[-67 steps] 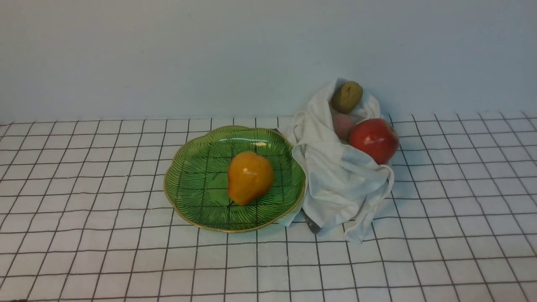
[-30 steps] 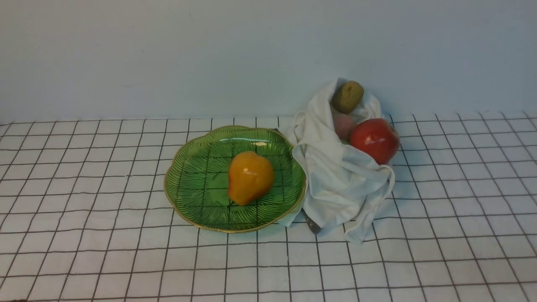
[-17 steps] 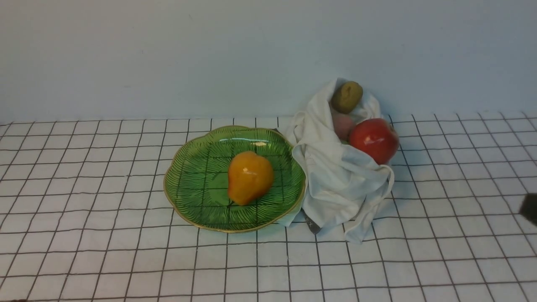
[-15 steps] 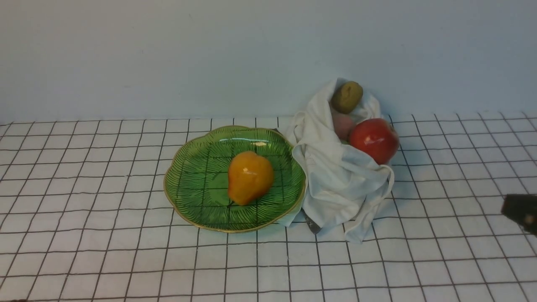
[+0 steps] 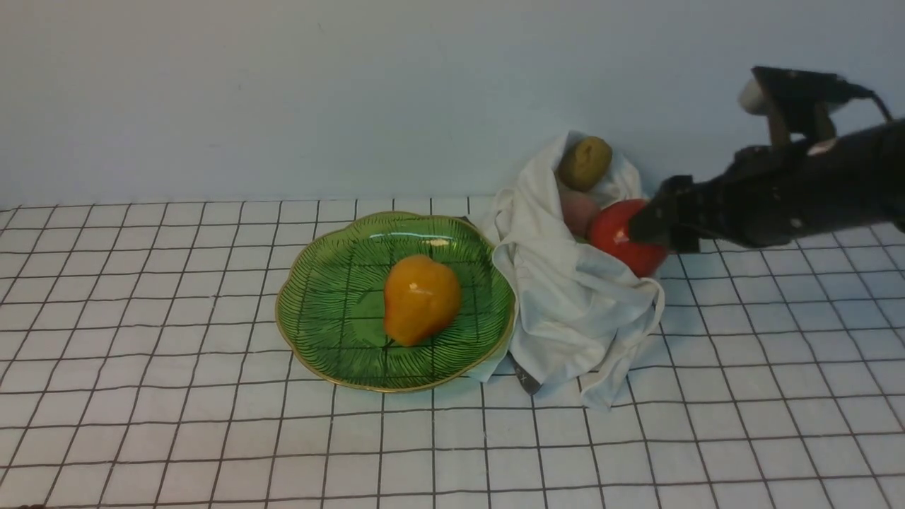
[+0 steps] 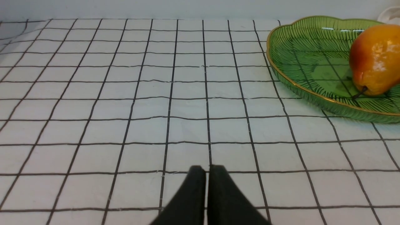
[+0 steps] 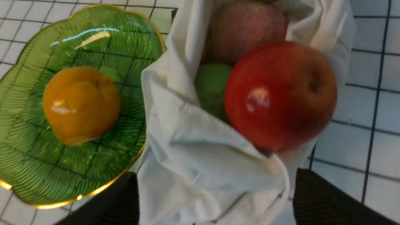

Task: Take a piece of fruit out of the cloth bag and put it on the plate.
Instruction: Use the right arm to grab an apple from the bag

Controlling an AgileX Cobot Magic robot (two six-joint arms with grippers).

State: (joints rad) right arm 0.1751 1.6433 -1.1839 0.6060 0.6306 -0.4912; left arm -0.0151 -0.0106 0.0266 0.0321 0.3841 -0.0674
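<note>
Apple (image 5: pixel 614 239) sits in the mouth of the cloth bag (image 5: pixel 565 304), not yet on the plate. Far left of the bag, beyond the plate, the left claw (image 6: pixel 206 171) is over the checked surface (image 5: pixel 177 424), its 2 fingers pressed together on nothing. Just left of the bag, against its cloth, the green plate (image 5: pixel 318 297) carries an orange-yellow pear (image 5: pixel 421 298). The round apple shows no long axis; its stem dimple faces away from the plate. At the bag's right side the right claw (image 5: pixel 647 225) is spread wide at the apple, gripping nothing; whether it touches cannot be told.
</note>
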